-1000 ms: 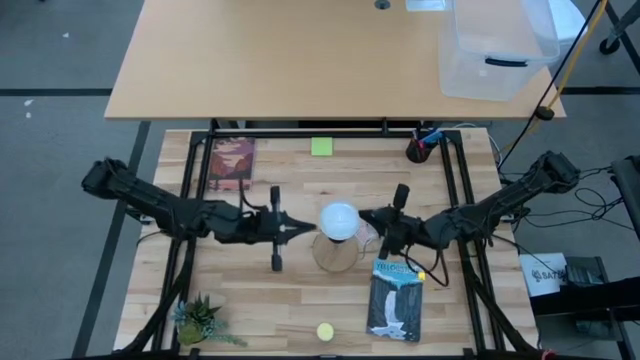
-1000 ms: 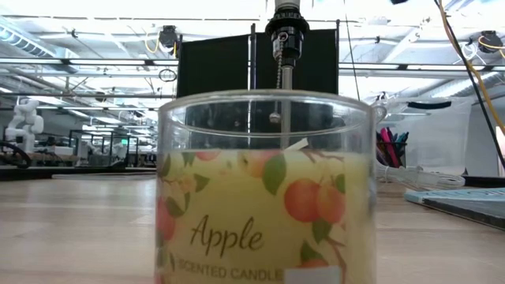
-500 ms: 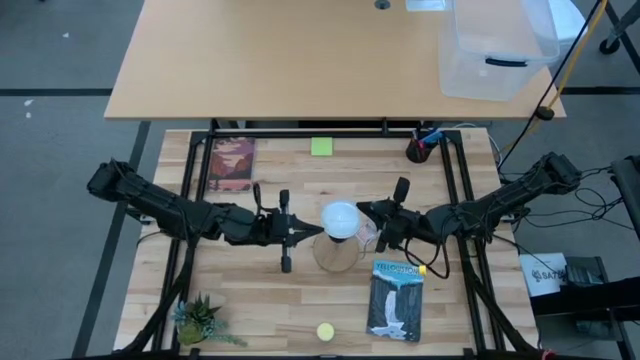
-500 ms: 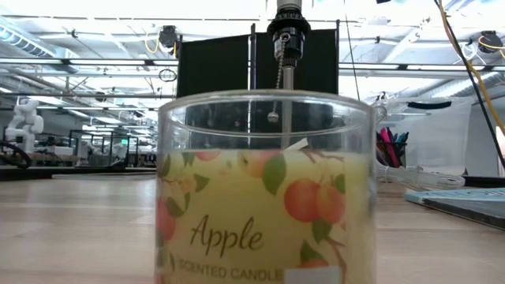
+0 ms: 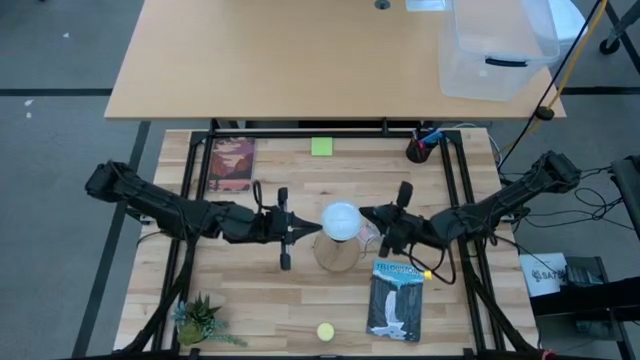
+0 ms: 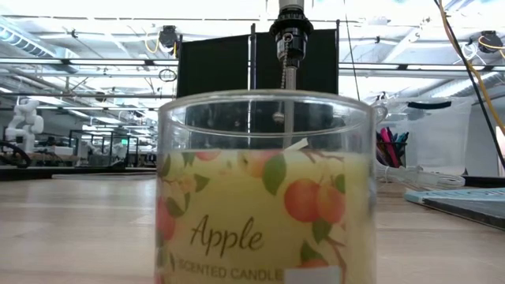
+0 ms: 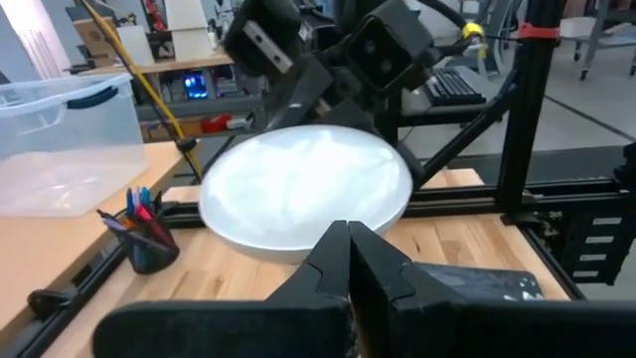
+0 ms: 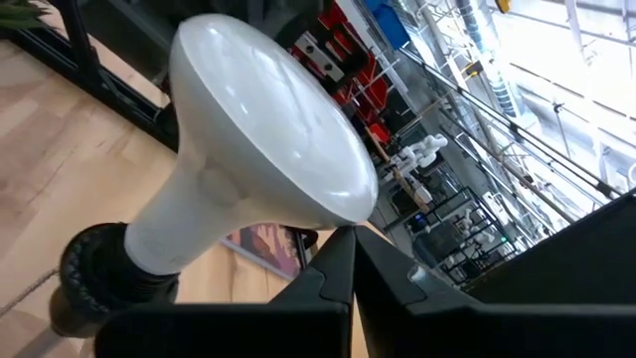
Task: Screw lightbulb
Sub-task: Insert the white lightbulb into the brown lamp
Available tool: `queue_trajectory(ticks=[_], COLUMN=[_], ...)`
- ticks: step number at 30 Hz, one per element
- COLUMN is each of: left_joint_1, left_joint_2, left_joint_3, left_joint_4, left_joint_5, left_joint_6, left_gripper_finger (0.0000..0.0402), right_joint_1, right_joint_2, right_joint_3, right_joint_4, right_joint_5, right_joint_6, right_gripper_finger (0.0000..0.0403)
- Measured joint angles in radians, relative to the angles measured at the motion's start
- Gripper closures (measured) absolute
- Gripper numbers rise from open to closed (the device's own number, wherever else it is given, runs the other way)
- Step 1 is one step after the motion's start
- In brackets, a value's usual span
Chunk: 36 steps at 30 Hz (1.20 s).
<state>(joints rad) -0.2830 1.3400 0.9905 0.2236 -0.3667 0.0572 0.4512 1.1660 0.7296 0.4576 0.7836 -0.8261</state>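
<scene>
Two claws flank the lightbulb [image 5: 340, 219] at table centre, both closed with fingers pinched together and holding nothing. Nearest in the low view is an apple scented candle jar [image 6: 265, 189], blocking most of the table [image 5: 300, 300]; behind it a black socket [image 6: 289, 35] on a metal stem with a pull chain shows above the jar rim. From above, front edge has a small plant [image 5: 198, 320], a small yellow disc [image 5: 325, 331] and a book [image 5: 396, 299]. Mid-table, the left claw [image 5: 318, 231] points its closed tips at the bulb's left side, the right claw [image 5: 364, 214] at its right side, each just beside or touching the bulb; contact cannot be told. Right wrist view shows the bulb's neck seated in the black socket [image 8: 99, 273], bulb upright on the wooden base [image 5: 337, 254]. Left wrist view has the white globe [image 7: 306, 194] straight ahead of closed fingertips. Judgement: bulb is already in the socket, probably partly or fully threaded; how tight cannot be told. Left to do, if anything, is final turning and backing the arms off. Farther back lie another book [image 5: 232, 162], a green note [image 5: 321, 146], a pen cup [image 5: 419, 148], then a second table with a clear bin [image 5: 495, 50].
</scene>
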Motion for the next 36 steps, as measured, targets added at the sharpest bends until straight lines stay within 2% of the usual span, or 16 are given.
queue_trajectory(ticks=[6, 11, 19, 26, 29, 32, 36], left_joint_1=[0.024, 0.050, 0.096, 0.066, 0.031, -0.007, -0.040], left_joint_2=[0.000, 0.005, 0.006, -0.053, -0.072, -0.074, -0.062], left_joint_3=[0.000, 0.000, -0.001, 0.002, 0.002, 0.002, 0.002], left_joint_4=[-0.013, -0.007, -0.059, -0.045, -0.018, 0.004, 0.007], left_joint_5=[-0.022, -0.083, -0.083, -0.071, -0.060, -0.010, -0.007], left_joint_6=[-0.002, -0.017, -0.095, -0.051, -0.013, 0.013, 0.013], left_gripper_finger=[0.0401, 0.0401, 0.0401, 0.0401, 0.0401, 0.0401, 0.0401], right_joint_1=[0.031, 0.059, 0.077, 0.074, 0.058, 0.033, -0.007], right_joint_2=[0.000, 0.004, 0.003, 0.003, 0.003, 0.003, 0.003], right_joint_3=[-0.001, 0.001, 0.000, 0.000, 0.000, 0.000, 0.000], right_joint_4=[-0.009, -0.016, -0.054, -0.126, -0.126, -0.126, -0.107], right_joint_5=[0.025, -0.051, -0.060, -0.055, 0.003, 0.034, 0.029], right_joint_6=[0.005, 0.006, 0.038, 0.105, 0.107, 0.105, 0.095], right_gripper_finger=[0.0403, 0.0403, 0.0403, 0.0403, 0.0403, 0.0403, 0.0403])
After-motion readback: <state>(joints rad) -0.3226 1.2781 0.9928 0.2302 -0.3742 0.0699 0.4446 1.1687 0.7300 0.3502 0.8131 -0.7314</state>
